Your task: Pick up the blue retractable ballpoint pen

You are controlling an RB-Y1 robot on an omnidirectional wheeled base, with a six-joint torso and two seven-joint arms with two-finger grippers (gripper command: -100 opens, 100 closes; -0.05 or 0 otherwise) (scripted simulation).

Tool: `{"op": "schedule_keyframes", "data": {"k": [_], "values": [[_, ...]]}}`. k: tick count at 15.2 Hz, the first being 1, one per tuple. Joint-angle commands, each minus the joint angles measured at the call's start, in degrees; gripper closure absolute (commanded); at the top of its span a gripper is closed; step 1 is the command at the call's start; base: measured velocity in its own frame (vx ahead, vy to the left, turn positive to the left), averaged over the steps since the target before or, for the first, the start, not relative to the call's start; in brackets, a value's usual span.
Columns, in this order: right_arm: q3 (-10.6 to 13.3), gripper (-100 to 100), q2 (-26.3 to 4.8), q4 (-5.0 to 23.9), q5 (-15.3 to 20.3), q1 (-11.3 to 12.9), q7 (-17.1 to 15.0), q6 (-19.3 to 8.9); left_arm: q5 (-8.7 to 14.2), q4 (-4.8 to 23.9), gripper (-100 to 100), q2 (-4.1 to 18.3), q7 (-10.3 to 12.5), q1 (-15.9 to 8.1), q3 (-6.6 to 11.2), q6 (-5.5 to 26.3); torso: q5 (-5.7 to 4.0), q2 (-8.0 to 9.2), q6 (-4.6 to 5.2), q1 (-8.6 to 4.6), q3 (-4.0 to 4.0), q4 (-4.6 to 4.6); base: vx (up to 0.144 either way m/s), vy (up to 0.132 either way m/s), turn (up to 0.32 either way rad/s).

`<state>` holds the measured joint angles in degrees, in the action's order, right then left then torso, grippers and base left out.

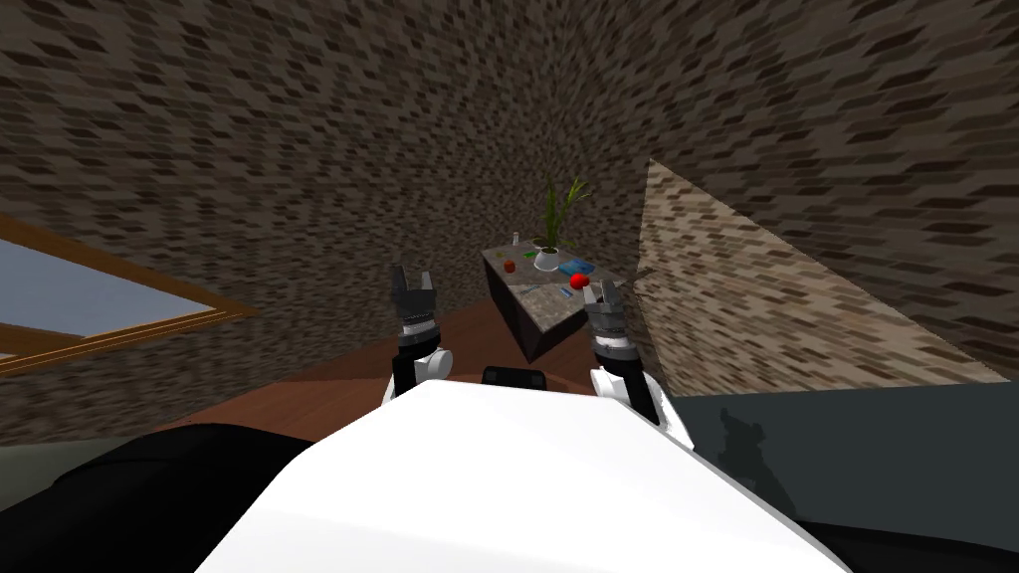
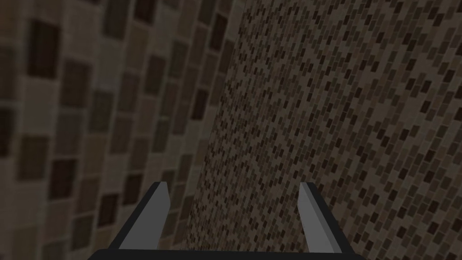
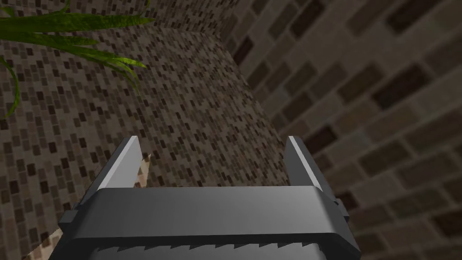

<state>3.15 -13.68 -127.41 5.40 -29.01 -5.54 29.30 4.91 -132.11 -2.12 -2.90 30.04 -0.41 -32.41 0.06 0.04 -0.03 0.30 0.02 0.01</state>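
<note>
A small table (image 1: 542, 313) with dark sides and a speckled top stands ahead against the wall. On its top lie thin bluish sticks (image 1: 524, 290), (image 1: 567, 292); either may be the pen, they are too small to tell. My left gripper (image 1: 412, 273) hangs left of the table, open (image 2: 232, 185), facing the wall. My right gripper (image 1: 600, 288) is at the table's near right corner, open and holding nothing (image 3: 212, 140). Green leaves (image 3: 67, 27) show beyond the right gripper's fingers.
The table also carries a white potted plant (image 1: 545, 257), two red round things (image 1: 509, 266) (image 1: 579, 282) and a flat blue item (image 1: 577, 269). A bright patch of light lies on the brick wall on the right. A wood-framed window (image 1: 100, 298) is far left. The floor (image 1: 328, 378) is reddish-brown.
</note>
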Motion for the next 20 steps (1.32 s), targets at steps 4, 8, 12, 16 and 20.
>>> {"op": "schedule_keyframes", "data": {"k": [4, 8, 12, 16, 20], "values": [[0.30, -100, -6.36, 0.68, 2.03, -0.87, 0.40, -1.11, 0.00, 0.00, 0, 0.00, 0.00, 0.00, 0.00, 0.00, -0.01, -0.04, 0.00, -0.07, -0.02, -0.01, 0.004, 0.059, 0.114], [0.70, -100, -11.45, 1.47, 4.61, -2.08, 0.84, -2.47, 0.00, 0.00, 0, 0.00, 0.00, 0.01, 0.01, 0.00, -0.01, -0.08, 0.03, -0.11, -0.04, -0.01, 0.012, 0.054, 0.131], [0.93, -100, -16.23, 1.91, 6.02, -2.75, 1.08, -3.20, 0.00, 0.00, 0, 0.00, 0.00, 0.00, 0.00, 0.00, -0.02, -0.08, 0.01, -0.12, -0.04, -0.01, 0.014, 0.046, 0.123], [1.18, -100, -20.62, 2.37, 7.49, -3.46, 1.32, -3.95, 0.00, 0.00, 0, 0.00, 0.00, 0.01, 0.01, 0.00, -0.02, -0.09, 0.01, -0.11, -0.05, -0.02, 0.016, 0.042, 0.116], [1.73, -100, -26.00, 3.37, 10.61, -4.99, 1.81, -5.50, 0.00, 0.00, 0, 0.01, 0.00, 0.01, 0.01, 0.00, -0.03, -0.10, 0.03, -0.16, -0.06, -0.02, 0.023, 0.040, 0.149]]}}
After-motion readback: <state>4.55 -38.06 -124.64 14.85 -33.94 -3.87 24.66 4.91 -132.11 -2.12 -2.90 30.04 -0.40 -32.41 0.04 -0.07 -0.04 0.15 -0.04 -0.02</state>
